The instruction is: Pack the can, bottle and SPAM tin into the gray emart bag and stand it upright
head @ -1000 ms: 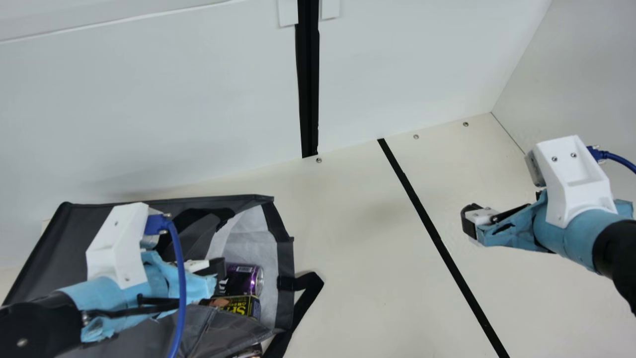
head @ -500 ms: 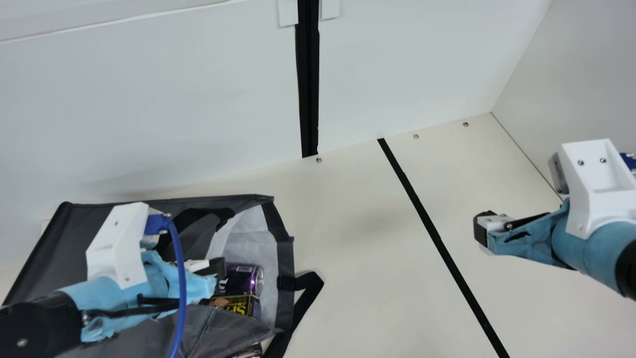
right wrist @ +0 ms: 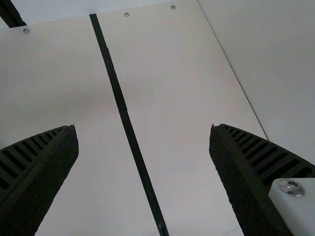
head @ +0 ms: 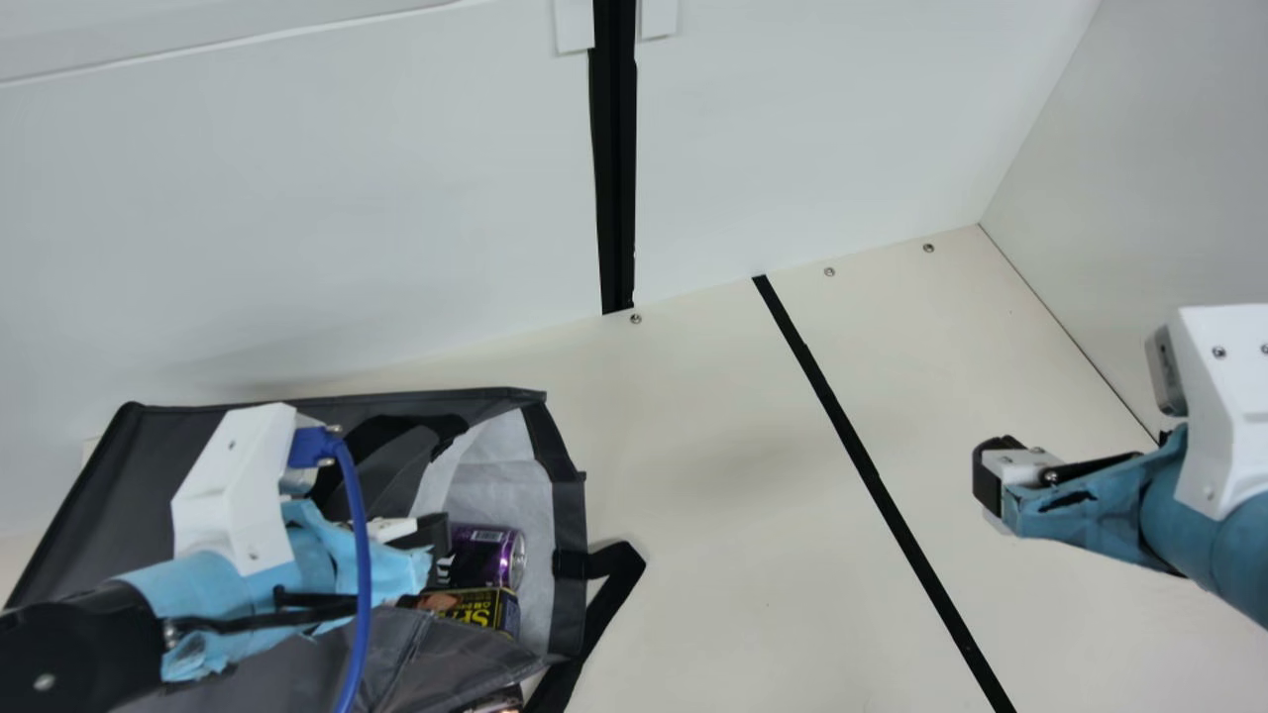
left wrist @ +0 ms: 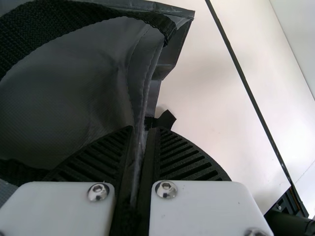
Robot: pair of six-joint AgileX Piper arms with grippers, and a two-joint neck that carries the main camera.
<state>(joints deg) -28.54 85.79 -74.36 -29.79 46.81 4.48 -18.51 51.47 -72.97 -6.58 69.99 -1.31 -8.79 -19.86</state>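
Lower left in the main view, the dark grey fabric bag point(head: 119, 495) had whitish lining point(head: 505, 485); the cylindrical metal can point(head: 485, 557) was purple, the boxy SPAM tin point(head: 475, 609) black and yellow. A black stripe point(head: 858, 446) crossed the cream table point(head: 733, 594).

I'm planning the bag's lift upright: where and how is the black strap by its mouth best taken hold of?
At the outer bend of the strap, probably, the right gripper coming from the robot's right, jaws across the flat band: that bend juts out beyond the gray bag on that side.
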